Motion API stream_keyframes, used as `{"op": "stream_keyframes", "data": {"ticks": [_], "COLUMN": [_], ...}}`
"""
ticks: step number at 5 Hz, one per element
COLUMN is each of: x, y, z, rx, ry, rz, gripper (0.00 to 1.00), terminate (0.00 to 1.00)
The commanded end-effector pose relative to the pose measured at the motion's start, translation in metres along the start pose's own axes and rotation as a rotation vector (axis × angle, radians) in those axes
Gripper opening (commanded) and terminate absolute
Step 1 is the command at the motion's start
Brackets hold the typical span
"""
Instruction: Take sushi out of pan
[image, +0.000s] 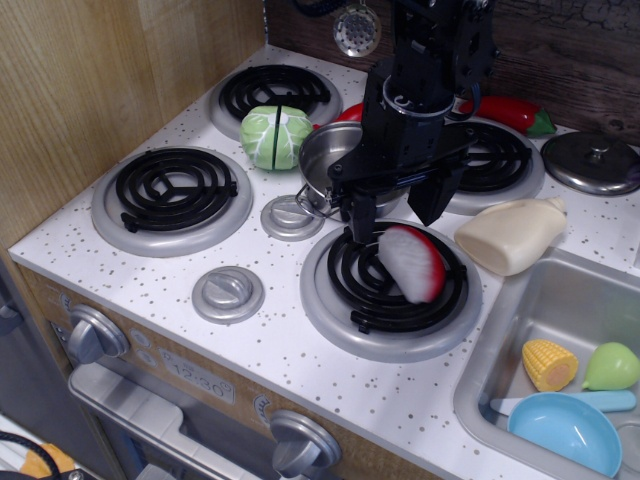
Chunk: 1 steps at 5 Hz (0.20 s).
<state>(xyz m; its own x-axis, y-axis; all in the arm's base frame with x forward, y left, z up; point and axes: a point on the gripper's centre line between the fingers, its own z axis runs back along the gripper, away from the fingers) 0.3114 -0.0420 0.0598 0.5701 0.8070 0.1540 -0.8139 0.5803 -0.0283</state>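
**Sushi on the front burner, tool spread above it**

The sushi (408, 262) lay tilted on the black coil of the front burner (392, 285), red top facing right and white underside facing left, clear of the pan (338, 172). Just above it hung the tool (398, 205), its two dark fingers spread wide with nothing between them; the left finger stood close to the sushi's upper end, though whether it touched could not be told.

The pan sat just behind that burner, on the worktop (300, 350) between the burners, partly hidden by the black arm that crossed in front of it. Its left half and one wire loop handle showed. A small round grey cap (291, 216) lay beside that handle, and a second one (229, 293) lay nearer the front edge.

Left of the pan sat a green cabbage (276, 136). Right of the front burner a cream bottle (514, 233) lay on its side, near the sushi but apart from it. Behind, a red chili pepper (512, 112) rested along the back wall, and a flat steel lid (591, 160) with a knob sat at far right.

The sink (500, 345) at lower right held a piece of corn (549, 363), a green pear (612, 366) and a blue bowl (565, 432).
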Motion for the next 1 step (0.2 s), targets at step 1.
{"op": "stream_keyframes", "data": {"ticks": [1], "x": [0.0030], "y": [-0.0066], "z": [0.0144], "rx": [-0.049], "ry": [-0.027], "rz": [-0.009], "gripper": [1.00], "terminate": [1.00]}}
